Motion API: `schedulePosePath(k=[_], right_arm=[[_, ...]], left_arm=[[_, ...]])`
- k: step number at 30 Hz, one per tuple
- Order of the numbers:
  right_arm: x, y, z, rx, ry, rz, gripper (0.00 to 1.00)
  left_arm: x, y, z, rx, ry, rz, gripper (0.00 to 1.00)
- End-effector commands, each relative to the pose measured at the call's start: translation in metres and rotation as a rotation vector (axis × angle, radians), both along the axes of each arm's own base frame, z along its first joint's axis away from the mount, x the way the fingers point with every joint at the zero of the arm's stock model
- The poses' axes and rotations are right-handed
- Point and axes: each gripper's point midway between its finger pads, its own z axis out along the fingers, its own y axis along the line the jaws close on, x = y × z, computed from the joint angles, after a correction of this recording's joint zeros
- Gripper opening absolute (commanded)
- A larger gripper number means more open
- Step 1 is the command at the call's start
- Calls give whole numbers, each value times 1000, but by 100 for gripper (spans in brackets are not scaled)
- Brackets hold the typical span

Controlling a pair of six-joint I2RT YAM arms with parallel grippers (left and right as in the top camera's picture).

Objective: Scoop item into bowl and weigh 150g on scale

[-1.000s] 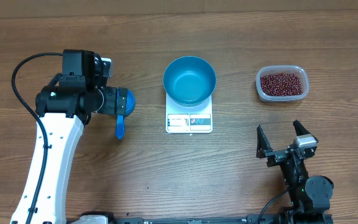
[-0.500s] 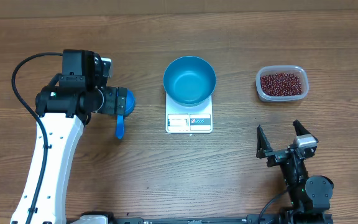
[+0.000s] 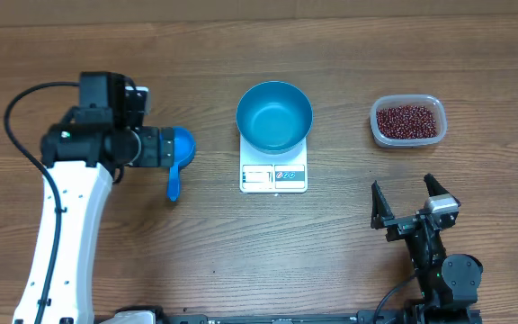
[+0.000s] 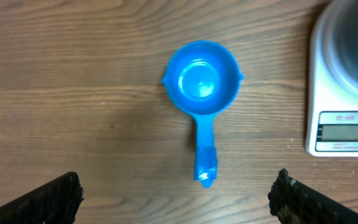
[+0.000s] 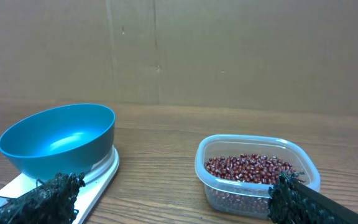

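The blue bowl (image 3: pixel 274 116) stands empty on the white scale (image 3: pixel 273 175) at mid-table. The item, dark red-brown beans (image 3: pixel 408 121), fills a clear tub (image 3: pixel 378 135) at the right. A small blue handled scoop (image 3: pixel 177 157) lies on the wood left of the scale. My left gripper (image 3: pixel 162 148) hovers over it, open. In the left wrist view the scoop (image 4: pixel 201 84) lies cup up, its handle tip between my wide-spread fingers (image 4: pixel 61 196), untouched. My right gripper (image 3: pixel 409 205) rests open near the front right, facing the bowl (image 5: pixel 58 140) and the beans (image 5: pixel 247 168).
The scale's display edge (image 4: pixel 340 127) faces the front of the table. A cardboard wall (image 5: pixel 179 50) backs the table behind the bowl and the tub (image 5: pixel 257 186). Bare wood lies between the scale and the tub.
My left arm has shifted a little to the left, uncovering more of the scoop's cup. The right arm, bowl and tub have stayed put.
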Motion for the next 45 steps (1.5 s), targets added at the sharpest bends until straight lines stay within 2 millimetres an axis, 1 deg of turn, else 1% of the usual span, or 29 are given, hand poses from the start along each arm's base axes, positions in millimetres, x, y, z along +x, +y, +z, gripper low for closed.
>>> schedulePosePath(k=[1, 3, 6, 10, 15, 18, 22, 26, 31, 37, 40, 45], right_arm=[[0, 0, -2, -4, -2, -3, 100], [0, 0, -2, -4, -2, -3, 100], [0, 0, -2, -4, -2, -3, 100], [0, 0, -3, -4, -2, -3, 100], [0, 0, -3, -4, -2, -3, 100], [0, 0, -2, -4, -2, -3, 100], [0, 0, -3, -4, -2, -3, 100], [0, 0, -2, -4, -2, -3, 100], [0, 0, -3, -4, -2, -3, 100], [0, 0, -2, -4, -2, -3, 100], [0, 0, -3, -4, -2, -3, 100], [0, 0, -3, -4, -2, -3, 100]], left_arm=[[11, 9, 13, -18, -4, 46, 100], [13, 10, 14, -15, 23, 38, 100], [17, 11, 9, -2, 81, 27, 100], [28, 12, -5, -3, 156, 28, 100], [44, 13, -23, -5, 211, 27, 99], [50, 15, -33, 5, 234, 30, 100], [56, 21, -46, 34, 255, 39, 99], [64, 22, -55, 39, 251, 37, 99], [72, 22, -60, 46, 236, 25, 100], [78, 22, -65, 46, 231, 25, 99], [78, 22, -73, 45, 252, 24, 100], [80, 22, -92, 44, 291, 23, 100]])
